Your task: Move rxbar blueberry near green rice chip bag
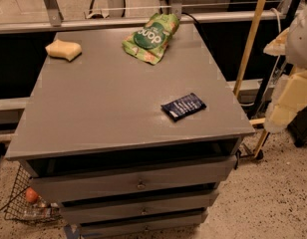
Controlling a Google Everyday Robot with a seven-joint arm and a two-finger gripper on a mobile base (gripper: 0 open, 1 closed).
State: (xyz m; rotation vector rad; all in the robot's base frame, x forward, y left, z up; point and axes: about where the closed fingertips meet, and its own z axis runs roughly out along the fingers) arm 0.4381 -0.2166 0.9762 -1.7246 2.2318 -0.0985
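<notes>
Grey drawer cabinet (93,108) with a flat top fills the view. At its far left corner lies a pale yellow sponge (64,50); further right, by the back edge, the crinkled light green rice chip bag (151,31) with its dark round logo. The small flat navy-blue rxbar blueberry (183,106) rests near the front right, well apart from the bag. The pale gripper (285,108) hangs beyond the cabinet's right edge, touching nothing; it is spread fully open. Reaching well likely means descending squarely across the thin bar's narrow width
</notes>
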